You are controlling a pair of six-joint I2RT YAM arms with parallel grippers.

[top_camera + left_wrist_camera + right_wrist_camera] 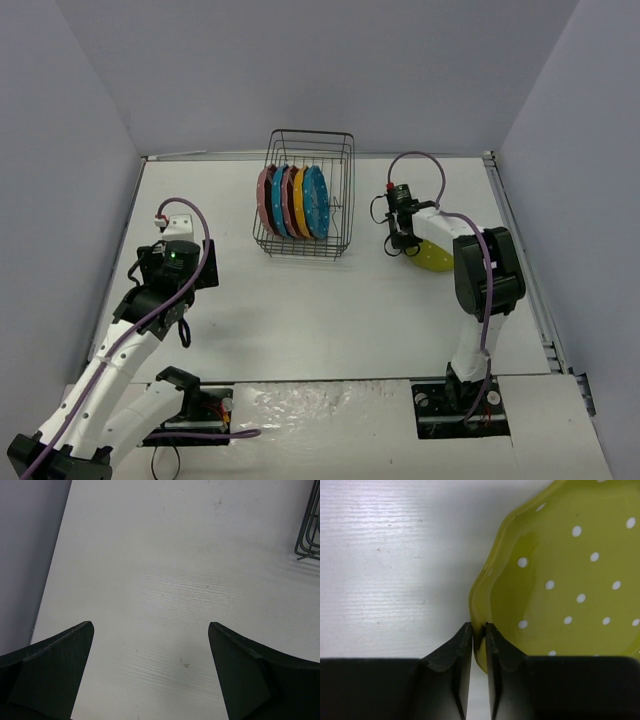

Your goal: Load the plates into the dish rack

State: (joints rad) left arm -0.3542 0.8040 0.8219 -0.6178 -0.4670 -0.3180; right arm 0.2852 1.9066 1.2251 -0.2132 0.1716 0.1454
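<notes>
Lime-green plate (pixel 560 580), rim pinched between the nearly closed right gripper (pixel 478 630), likely needs lifting and standing upright in the dish rack (pixel 346 190) next.

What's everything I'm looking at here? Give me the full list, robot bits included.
dish rack: one, black wire, far middle of the table
plates in the rack: five (two pink, two blue, one orange), standing on edge in a row
lime green plate: one, white dots, right of the rack
table: one, white, boxed in by pale grey walls
left arm, right arm: two, white and black, mounted at the near edge
left fingers: pair, black, spread wide over bare table, holding nothing
right fingers: pair, black, pinched on the lime green plate's rim
</notes>
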